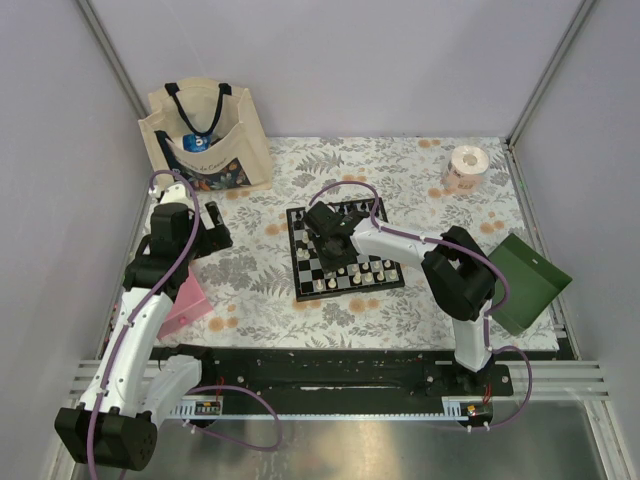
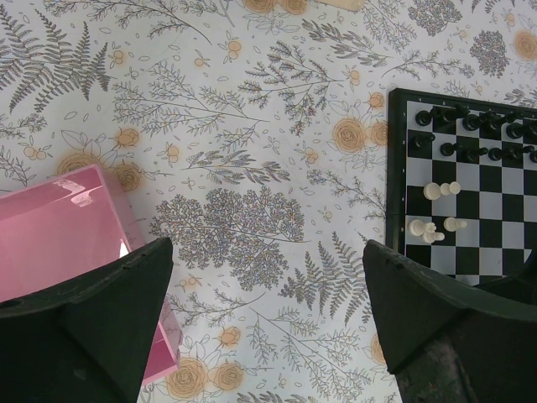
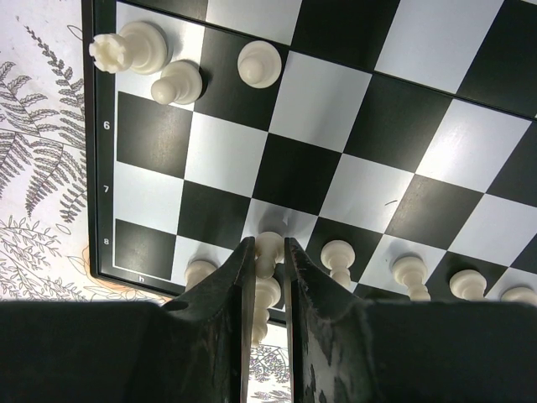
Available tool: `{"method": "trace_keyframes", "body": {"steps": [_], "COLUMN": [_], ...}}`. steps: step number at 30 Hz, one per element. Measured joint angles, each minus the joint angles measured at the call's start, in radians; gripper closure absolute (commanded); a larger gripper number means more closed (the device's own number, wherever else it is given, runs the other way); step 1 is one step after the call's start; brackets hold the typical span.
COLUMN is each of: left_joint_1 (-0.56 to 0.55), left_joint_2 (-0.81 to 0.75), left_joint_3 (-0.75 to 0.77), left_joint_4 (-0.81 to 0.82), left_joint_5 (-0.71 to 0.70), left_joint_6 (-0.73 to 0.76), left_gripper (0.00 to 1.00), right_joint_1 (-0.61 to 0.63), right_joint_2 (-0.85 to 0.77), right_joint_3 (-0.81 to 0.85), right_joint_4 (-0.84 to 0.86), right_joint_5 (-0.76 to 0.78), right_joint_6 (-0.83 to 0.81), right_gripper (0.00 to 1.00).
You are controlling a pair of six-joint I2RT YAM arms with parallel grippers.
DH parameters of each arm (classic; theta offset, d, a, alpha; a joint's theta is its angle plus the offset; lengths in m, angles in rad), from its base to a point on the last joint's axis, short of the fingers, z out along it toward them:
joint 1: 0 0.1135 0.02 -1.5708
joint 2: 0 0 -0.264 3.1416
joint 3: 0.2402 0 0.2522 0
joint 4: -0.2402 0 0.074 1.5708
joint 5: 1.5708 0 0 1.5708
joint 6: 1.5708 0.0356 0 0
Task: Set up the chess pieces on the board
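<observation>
The small chequered board (image 1: 294,252) lies mid-table on the flowered cloth. My right gripper (image 1: 333,243) hangs over it. In the right wrist view the right gripper (image 3: 267,245) is shut on a cream-white chess piece (image 3: 269,250) at the board's (image 3: 294,178) edge row, among other white pieces (image 3: 338,256). A white rook (image 3: 130,49) and two pawns (image 3: 178,81) stand further in. My left gripper (image 2: 268,252) is open and empty over bare cloth, left of the board (image 2: 394,168). Black pieces (image 2: 470,122) and a few white ones (image 2: 440,191) show there.
A pink box (image 2: 59,243) lies under the left finger; it also shows in the top view (image 1: 187,300). A cloth tote bag (image 1: 205,135) stands at the back left, a roll (image 1: 463,168) at the back right, a green tray (image 1: 528,280) at the right edge.
</observation>
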Motion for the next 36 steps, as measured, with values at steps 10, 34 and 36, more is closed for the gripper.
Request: {"method": "trace_keyframes", "body": {"steps": [10, 34, 36], "left_joint_1": [0.000, 0.000, 0.000], "left_joint_2": [0.000, 0.000, 0.000], "left_joint_3": [0.000, 0.000, 0.000], "left_joint_4": [0.000, 0.000, 0.000], "left_joint_5": [0.000, 0.000, 0.000], "left_joint_6": [0.000, 0.000, 0.000], "left_gripper": [0.01, 0.01, 0.01], "right_joint_1": [0.000, 0.000, 0.000], "right_joint_2": [0.001, 0.002, 0.000], "right_joint_3": [0.003, 0.060, 0.072], "right_joint_4": [0.000, -0.011, -0.012], "right_joint_5": [-0.001, 0.010, 0.020], "right_joint_6": [0.000, -0.011, -0.016], "right_gripper": [0.72, 0.50, 0.49]}}
